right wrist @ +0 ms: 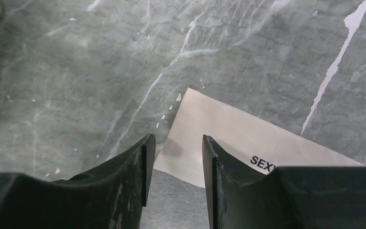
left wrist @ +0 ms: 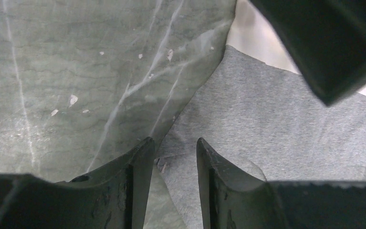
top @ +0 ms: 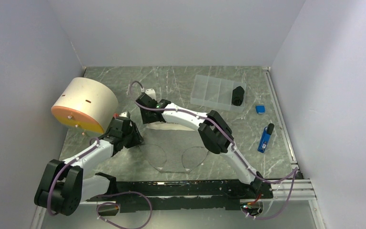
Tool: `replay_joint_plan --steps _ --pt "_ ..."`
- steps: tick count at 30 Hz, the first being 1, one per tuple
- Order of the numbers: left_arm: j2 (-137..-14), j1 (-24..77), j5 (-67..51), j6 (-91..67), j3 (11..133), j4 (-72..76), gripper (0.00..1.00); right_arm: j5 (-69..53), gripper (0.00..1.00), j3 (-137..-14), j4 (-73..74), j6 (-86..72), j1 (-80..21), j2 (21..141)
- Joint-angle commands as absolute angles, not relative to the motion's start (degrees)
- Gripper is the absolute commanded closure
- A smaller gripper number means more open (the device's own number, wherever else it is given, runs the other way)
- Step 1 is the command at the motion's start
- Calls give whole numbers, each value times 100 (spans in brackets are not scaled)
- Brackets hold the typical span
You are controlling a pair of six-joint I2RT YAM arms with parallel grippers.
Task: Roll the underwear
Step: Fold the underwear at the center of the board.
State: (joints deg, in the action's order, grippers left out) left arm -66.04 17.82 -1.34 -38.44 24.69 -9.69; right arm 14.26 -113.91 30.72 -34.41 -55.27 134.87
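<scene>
Looking down on the grey underwear (left wrist: 286, 124), which lies flat on the tabletop (left wrist: 76, 71), we see the left fingers (left wrist: 136, 181) parted and empty above its side edge and the right fingers (right wrist: 219, 186) parted and empty above a corner of the white waistband (right wrist: 228, 133). We judge that closing too high would pinch only air, and uneven grips on the two sides would skew the roll.
</scene>
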Motion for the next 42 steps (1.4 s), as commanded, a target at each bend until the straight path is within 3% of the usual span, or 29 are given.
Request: replay_joint_plan --steps 1,7,15,21,25,30,40,42 --pt "-6758 1745 -291 -3853 2285 -969 55 1971 55 -11962 3525 -3207 -5622 13727" --pt "-6781 1714 -332 -3883 2110 -865 60 2100 58 -12701 3989 -3001 -5690 14304" --pt "-7011 1705 -351 -3838 2110 -823 78 2436 64 -12976 4329 -3051 -5719 14587" --pt "-6959 1705 -425 -3827 2055 -799 94 2346 75 -12765 4170 -2944 -5722 14514" --pt "-6817 1705 -446 -3809 2058 -853 95 2343 88 -13015 4243 -2921 -5730 14612" --pt "-6566 1705 -476 -3683 2272 -1057 95 2215 96 -13184 4185 -2923 -5699 14467" --pt "-6036 1705 -586 -3561 2623 -1507 95 1074 91 -12406 3503 -3243 -5354 13703" --pt "-6044 1705 -636 -3628 2564 -1459 87 1039 88 -12359 3489 -3244 -5347 13704"
